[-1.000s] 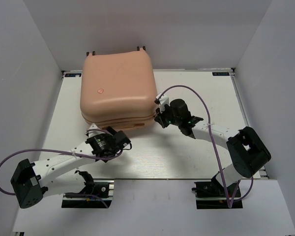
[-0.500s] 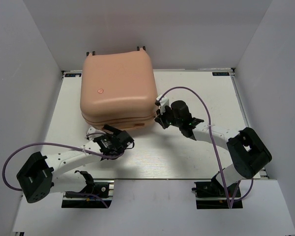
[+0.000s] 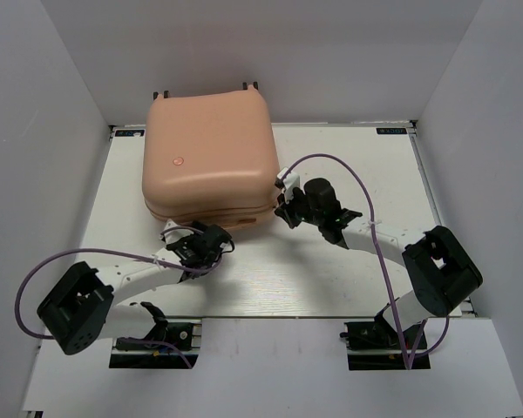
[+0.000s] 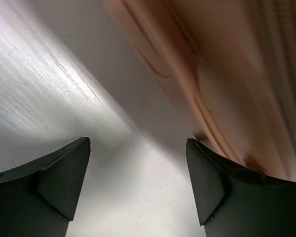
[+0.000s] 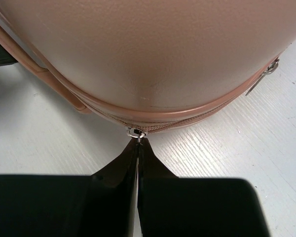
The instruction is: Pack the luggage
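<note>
The pale pink hard-shell luggage (image 3: 207,155) lies closed at the back left of the table. My right gripper (image 3: 283,209) is at its near right corner, shut on the metal zipper pull (image 5: 137,134) of the luggage (image 5: 148,54). A second zipper pull (image 5: 264,74) hangs further along the seam at the right. My left gripper (image 3: 211,246) is open and empty by the luggage's near edge; in the left wrist view the shell (image 4: 227,74) is just past the right fingertip (image 4: 207,173).
White walls enclose the table on the left, back and right. A purple cable (image 3: 349,174) loops above the right arm, another (image 3: 78,257) trails from the left arm. The luggage's wheels (image 3: 166,92) point to the back wall.
My left arm has stretched forward and its gripper has moved right and closer to the luggage's near edge. My right gripper has held its place on the zipper pull.
</note>
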You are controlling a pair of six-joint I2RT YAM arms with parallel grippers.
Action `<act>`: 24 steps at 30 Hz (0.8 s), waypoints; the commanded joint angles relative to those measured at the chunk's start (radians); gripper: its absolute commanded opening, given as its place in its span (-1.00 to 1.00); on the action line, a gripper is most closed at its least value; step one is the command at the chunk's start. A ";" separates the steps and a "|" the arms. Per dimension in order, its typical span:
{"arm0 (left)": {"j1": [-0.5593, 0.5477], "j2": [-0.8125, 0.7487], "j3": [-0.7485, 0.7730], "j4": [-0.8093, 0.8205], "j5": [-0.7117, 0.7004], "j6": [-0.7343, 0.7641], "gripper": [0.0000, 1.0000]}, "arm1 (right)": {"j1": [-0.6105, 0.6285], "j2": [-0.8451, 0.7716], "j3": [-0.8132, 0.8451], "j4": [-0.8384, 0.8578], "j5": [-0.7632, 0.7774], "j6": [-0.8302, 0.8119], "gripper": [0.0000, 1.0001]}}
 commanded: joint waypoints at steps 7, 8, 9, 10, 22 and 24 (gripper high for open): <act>-0.009 -0.138 -0.004 0.098 -0.085 0.070 0.83 | -0.022 -0.023 -0.016 -0.038 0.010 -0.019 -1.00; -0.005 -0.131 -0.003 0.096 -0.080 0.071 0.83 | -0.024 -0.023 -0.019 -0.038 0.012 -0.018 -1.00; -0.001 -0.114 0.000 0.110 -0.083 0.071 0.83 | -0.024 -0.025 -0.019 -0.033 0.012 -0.013 -1.00; 0.001 -0.097 0.006 0.107 -0.078 0.064 0.83 | -0.025 -0.023 -0.021 -0.032 0.012 -0.013 -1.00; 0.036 0.126 0.065 -0.017 -0.029 -0.087 -1.00 | -0.030 -0.032 -0.043 0.001 0.043 0.020 -1.00; 0.039 0.138 0.101 -0.092 -0.048 -0.140 -1.00 | -0.035 -0.028 -0.044 -0.001 0.131 0.047 -1.00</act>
